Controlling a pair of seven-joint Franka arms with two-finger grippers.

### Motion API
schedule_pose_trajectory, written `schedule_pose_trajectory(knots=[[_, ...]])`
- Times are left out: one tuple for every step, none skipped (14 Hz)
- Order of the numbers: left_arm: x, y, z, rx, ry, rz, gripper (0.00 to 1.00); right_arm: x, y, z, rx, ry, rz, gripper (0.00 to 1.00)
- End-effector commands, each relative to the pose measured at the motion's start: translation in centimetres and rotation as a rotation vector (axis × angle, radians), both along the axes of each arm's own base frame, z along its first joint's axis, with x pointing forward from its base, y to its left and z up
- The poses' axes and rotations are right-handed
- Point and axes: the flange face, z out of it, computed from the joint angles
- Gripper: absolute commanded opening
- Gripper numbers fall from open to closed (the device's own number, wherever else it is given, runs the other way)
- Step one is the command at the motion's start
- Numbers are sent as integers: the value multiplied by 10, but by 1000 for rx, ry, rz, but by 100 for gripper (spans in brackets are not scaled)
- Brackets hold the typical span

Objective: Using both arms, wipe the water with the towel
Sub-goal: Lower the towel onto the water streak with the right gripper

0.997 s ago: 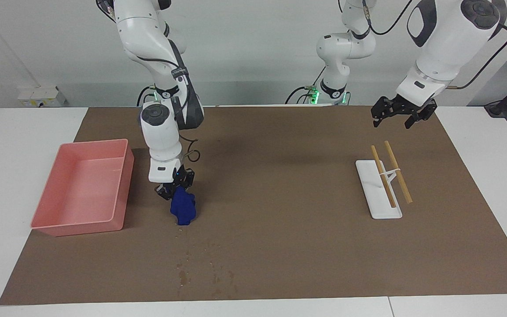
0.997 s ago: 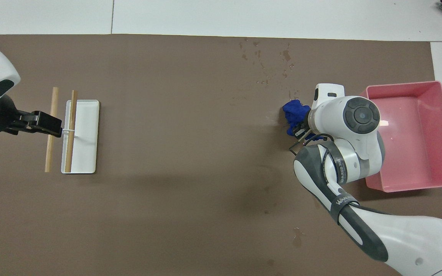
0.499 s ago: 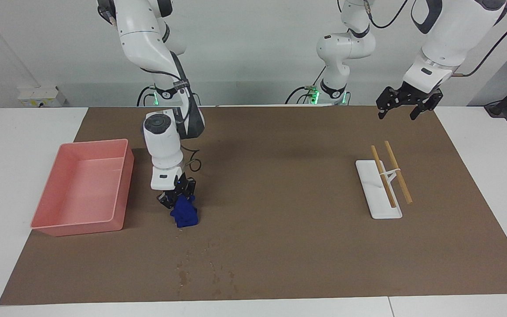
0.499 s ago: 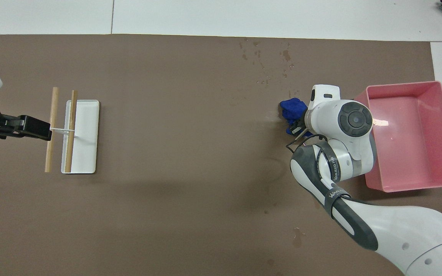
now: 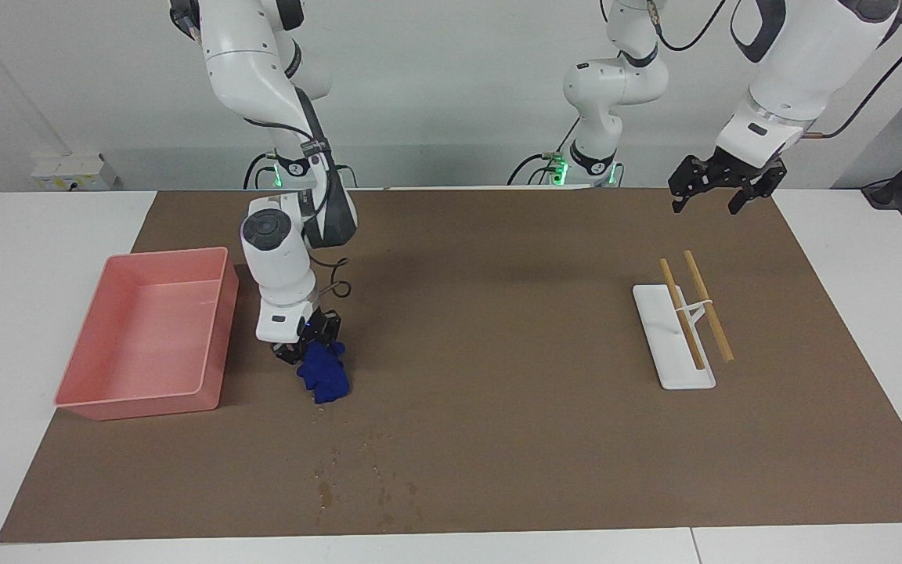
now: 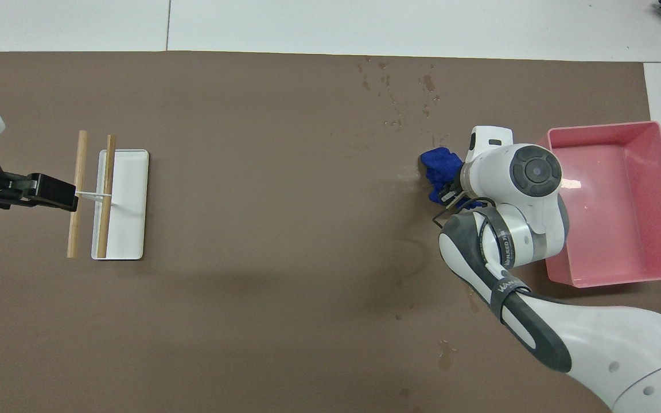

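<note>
Two arms. Left gripper point(image 5: 719, 190) hangs raised over the mat, at the left arm's end of the table; jaws spread wide, nothing in them. The arm waits there.

Right gripper point(image 5: 304, 345) is down low just beside the pink bin point(image 5: 212, 337), fingers clamped on the top of the towel point(image 5: 325, 377). One towel, royal blue, bunched, hanging from the grip with its lower end at the mat; whether it presses on the mat I cannot tell.

One pink bin, rectangular, open-topped, at the right arm's end of the table. Nothing lies in it; a glint shows on its floor in the overhead view.

One white plate point(image 5: 658, 329), long and narrow, toward the left arm's end. Two wooden sticks point(image 5: 708, 305) run side by side, tied by a white band; both are held up off the plate and the mat.

Water point(image 5: 377, 482): many small dark specks and short streaks, too many to count, scattered on the mat farther from the robots than the towel, reaching toward the mat's edge. The towel is apart from the main cluster.
</note>
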Motion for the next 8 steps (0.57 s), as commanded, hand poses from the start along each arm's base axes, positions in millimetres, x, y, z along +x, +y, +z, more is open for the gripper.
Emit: schedule_pose_trajectory(knots=[[-7,0,0,-5,-2,-6,100,-14,-2,9,51,130,-77,0],[-7,0,0,-5,-1,-6,100,-17,-1,18,78,172,-137,0],[-6,0,0,-5,-2,-4,100,-22,2,26,108,208,-194,0],[-7,0,0,-5,-2,-6,100,-28,4,31,109,240,-223,0],[-7,-1,0,-5,-2,-7,100,-35,4,33,103,278,-236,0],[-7,-2,1,-5,-4,-9,100,-42,2,33,96,315,-240,0],[-7,-7,-1,-5,-1,-19,100,-47,0,31,90,350,-240,0],[-7,-11,-1,-5,-2,-27,100,-51,-2,33,87,374,-239,0]])
